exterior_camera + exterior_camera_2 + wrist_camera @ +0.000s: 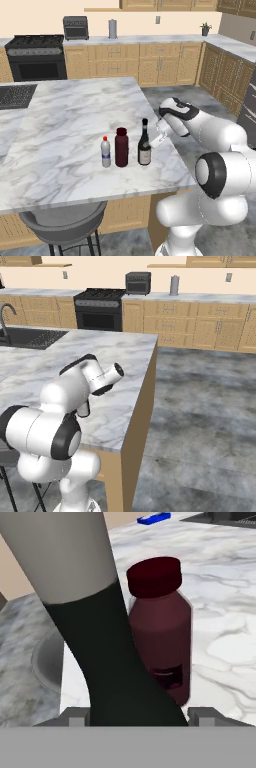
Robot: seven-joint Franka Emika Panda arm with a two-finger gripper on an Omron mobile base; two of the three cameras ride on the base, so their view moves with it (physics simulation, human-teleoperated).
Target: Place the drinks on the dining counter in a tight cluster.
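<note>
Left base view: we see three drinks standing upright in a row near the front right corner of the dining counter [65, 125], a white-grey marble island.
Small clear bottle [105, 152]: red cap, blue label, leftmost of the row, just beside the maroon one.
Maroon bottle [121, 147]: stout, dark, in the middle; a narrow gap separates it from the wine bottle.
Wine bottle [144, 145]: tall, dark, long-necked, pale label, rightmost and nearest the counter's right edge.
Gripper [158, 136]: we find it at the wine bottle's right side, level with its shoulder, on the end of the white arm that reaches in from the right.
Gripper state: in the hand view the wine bottle's dark neck and shoulder fill the space between the two finger tips [76, 717], and they stand on either side of its shoulder; we read them as clamped on that bottle, though actual contact is hard for us to confirm.
Hand view, behind the wine bottle: the maroon bottle stands close, its dark red cap and shoulders clear against the marble.
Right base view: the arm's white body covers the bottles; we see the counter's tan wood side and its marble top.
Stool [62, 220]: round, grey, tucked under the counter's front edge.
Stove [36, 56]: black, on the far wall.
</note>
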